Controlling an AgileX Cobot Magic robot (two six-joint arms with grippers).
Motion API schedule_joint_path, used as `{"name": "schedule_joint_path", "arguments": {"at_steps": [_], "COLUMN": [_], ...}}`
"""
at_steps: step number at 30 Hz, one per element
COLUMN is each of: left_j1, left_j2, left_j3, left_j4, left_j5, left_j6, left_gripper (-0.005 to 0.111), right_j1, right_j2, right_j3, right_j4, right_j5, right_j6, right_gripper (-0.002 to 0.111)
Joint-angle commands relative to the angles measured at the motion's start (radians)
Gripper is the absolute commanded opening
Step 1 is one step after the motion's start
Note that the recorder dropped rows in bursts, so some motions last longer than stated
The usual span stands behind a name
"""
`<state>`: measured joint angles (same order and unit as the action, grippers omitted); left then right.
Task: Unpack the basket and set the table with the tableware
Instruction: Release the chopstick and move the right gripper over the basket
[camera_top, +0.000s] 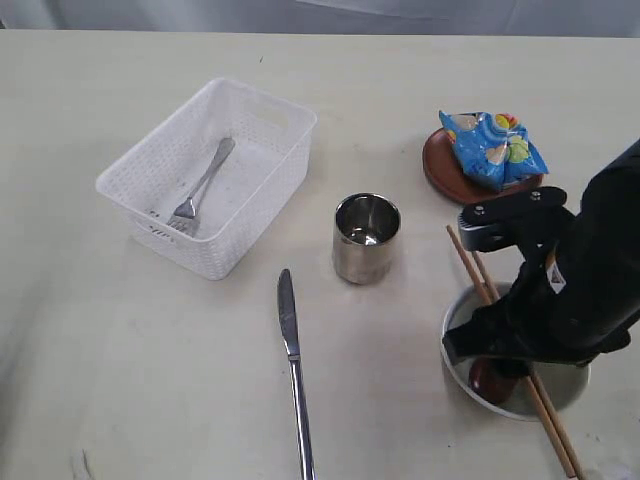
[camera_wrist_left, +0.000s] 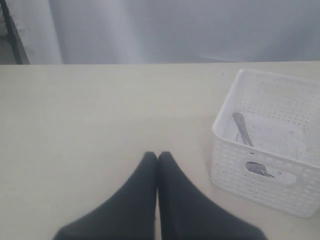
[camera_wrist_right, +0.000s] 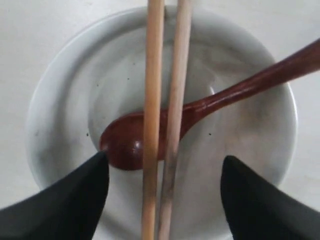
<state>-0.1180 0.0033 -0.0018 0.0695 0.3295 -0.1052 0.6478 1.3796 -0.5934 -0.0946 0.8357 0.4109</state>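
The right gripper hangs over the whitish bowl, which sits toward the right near corner of the table. Its jaws stand wide, one on each side of the wooden chopsticks, and hold nothing. The chopsticks lie side by side across the bowl's rim. Beneath them the brown wooden spoon rests inside with its handle over the rim, so that place setting looks complete, and the spread jaws suggest a release rather than a grasp.

The left gripper is pressed closed and empty, high over bare table just beside the white basket. The basket stands toward the left far side with only the steel fork in it, probably the last piece to unpack.

The steel cup stands upright mid-table and the steel knife lies toward the near edge, both clear of the basket. Toward the right far side, a blue snack packet covers most of the brown plate. Nothing blocks the way to the fork except the basket's own walls.
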Motion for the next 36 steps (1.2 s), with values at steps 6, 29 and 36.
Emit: {"name": "schedule_joint_path", "arguments": {"at_steps": [6, 29, 36], "left_j1": [-0.007, -0.007, -0.007], "left_j2": [-0.003, -0.003, -0.003], "left_j3": [0.002, 0.002, 0.002], "left_j4": [0.004, 0.004, 0.004], "left_j5": [-0.005, -0.005, -0.005], "left_j6": [0.001, 0.001, 0.001], "left_gripper": [0.000, 0.000, 0.000], "right_j1": [-0.005, 0.102, 0.188], "right_j2": [-0.030, 0.624, 0.813], "right_j3": [-0.260, -1.277, -1.409], "right_j4": [0.010, 0.426, 0.398], "right_j5": [0.216, 0.338, 0.222], "right_j6": [-0.077, -0.127, 0.003], "right_gripper": [0.063, 0.059, 0.045]}}
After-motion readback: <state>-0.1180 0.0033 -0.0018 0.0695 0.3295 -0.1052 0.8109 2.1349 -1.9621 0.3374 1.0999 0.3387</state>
